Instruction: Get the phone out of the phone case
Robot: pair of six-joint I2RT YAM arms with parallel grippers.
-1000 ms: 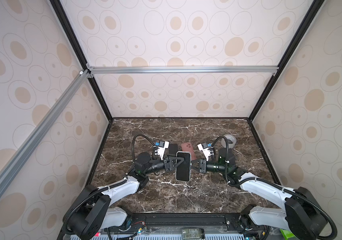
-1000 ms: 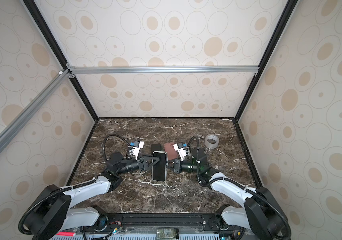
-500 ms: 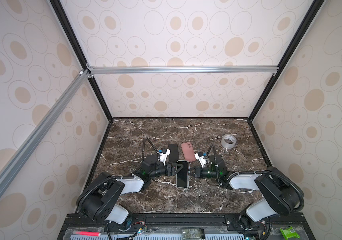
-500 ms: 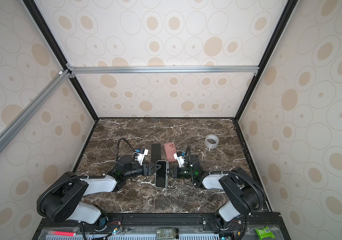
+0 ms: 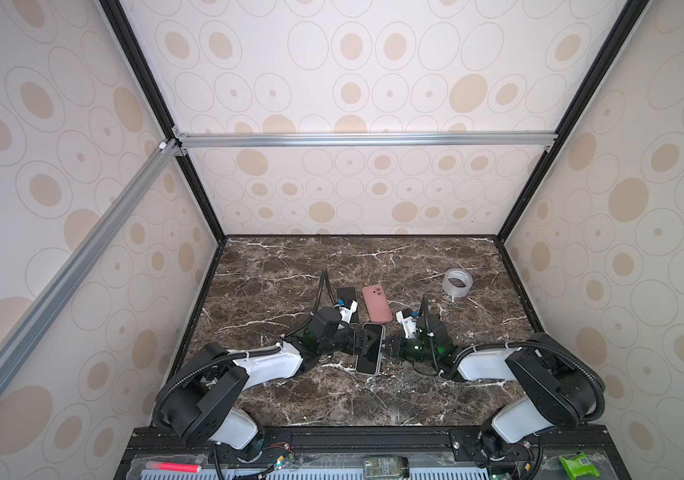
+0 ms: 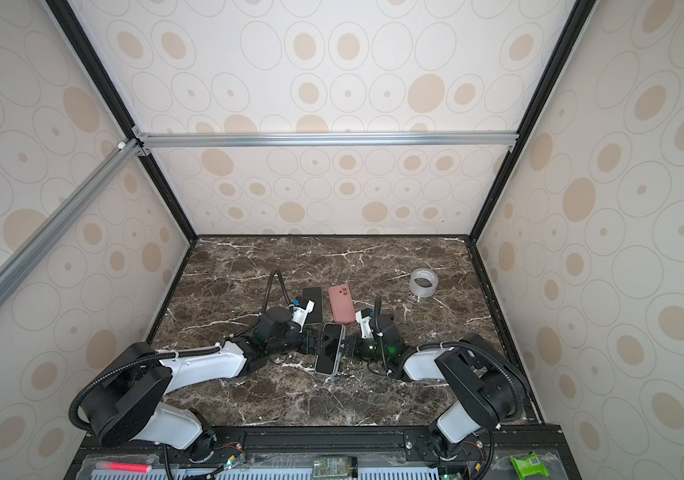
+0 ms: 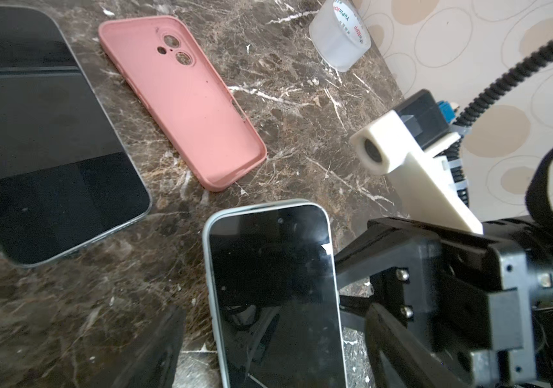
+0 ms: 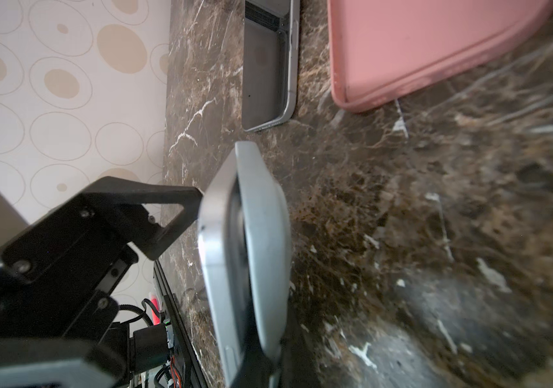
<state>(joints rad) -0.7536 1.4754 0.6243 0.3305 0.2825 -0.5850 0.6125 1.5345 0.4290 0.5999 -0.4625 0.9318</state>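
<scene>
Cream walls point(image 5: 352, 95) printed with beige ovals enclose a dark brown marble tabletop point(image 5: 290, 270), seen from above in both top views. Two white and black arms reach in from the front edge, the left arm point(image 5: 265, 365) and the right arm point(image 5: 485, 365). Their hands meet near the front middle of the tabletop.

Between the hands is the phone point(image 5: 371, 362), dark screen facing up, its length running front to back on a slight slant. It sits in a pale case point(image 8: 265, 242), which shows as a light rim around the screen. Whether it rests on the marble or hangs just above it, I cannot tell.

The left hand point(image 5: 363, 345) has its fingers spread apart. In the right wrist view a fingertip point(image 8: 187, 205) meets the phone's edge. In the left wrist view a blurred finger point(image 7: 154, 352) stands clear of the phone, with marble showing between them. The right hand point(image 5: 389, 347) has its fingers drawn together, pinching the pale case at the opposite long edge.

Behind the left hand a black phone point(image 5: 346, 296) lies flat, screen up. Just beside it, to the right, a pink case point(image 5: 376, 304) lies empty with its hollow side up, near the held phone's far end but apart from it. A tape roll point(image 5: 457, 282) sits well apart at the right rear.
</scene>
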